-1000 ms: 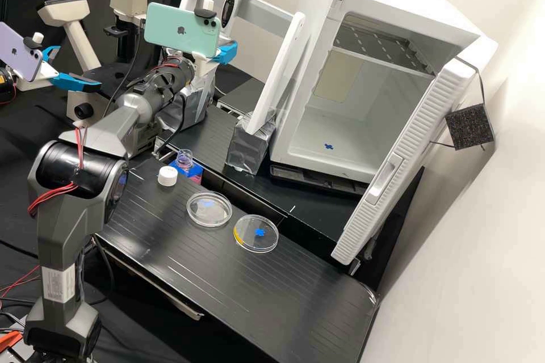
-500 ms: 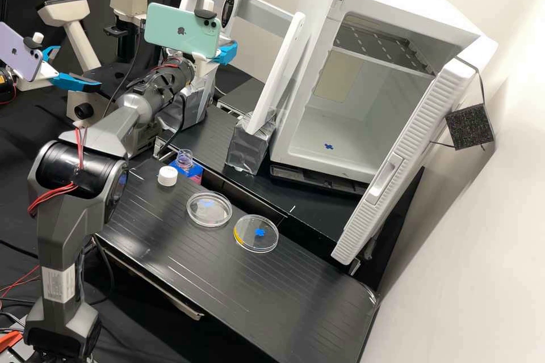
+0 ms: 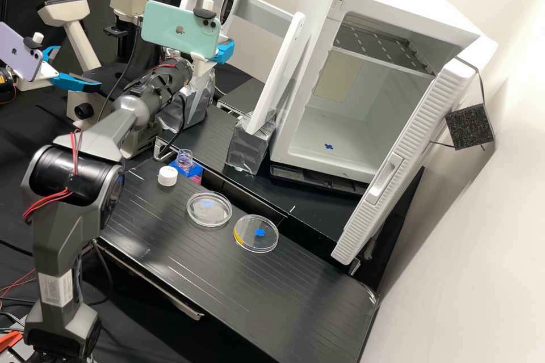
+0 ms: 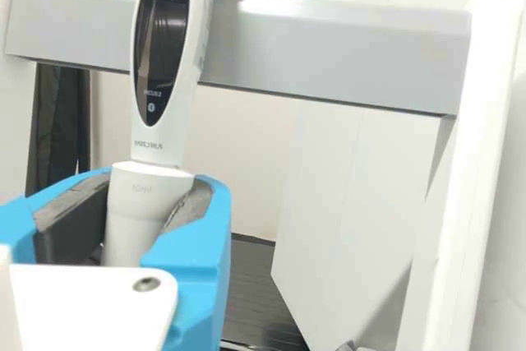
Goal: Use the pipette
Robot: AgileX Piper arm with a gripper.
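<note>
1. We judge that the step in hand is taking the pipette [image 4: 161, 55] from its rack. The wrist view puts its upper body in front of the grey crossbar [image 4: 345, 51], between the white uprights.

2. Our gripper [image 4: 149, 195] is clenched around the pipette's lower body, a dark pad against either side. Whether the rack still bears any of its weight, we cannot tell.

3. Next, we think, the move calls for easing the pipette clear of the crossbar without twisting it in the pads; a knock on an upright could tilt it.

4. After that, the bottle [image 3: 187, 165] is our likely stop (it stands uncapped, handily enough), its white cap [image 3: 167, 176] on the bench beside it. Two round dishes [image 3: 218, 216] lie on the bench too, apart from each other, and one probably receives the liquid.

5. Against the high view half a second ago, our arm [image 3: 68, 210] sits slightly back towards its own side, and the clipped phone [image 3: 179, 29] shifts with it. The pipette's head turns a little, by our reading; bottle, cap and dishes keep their places.
</note>
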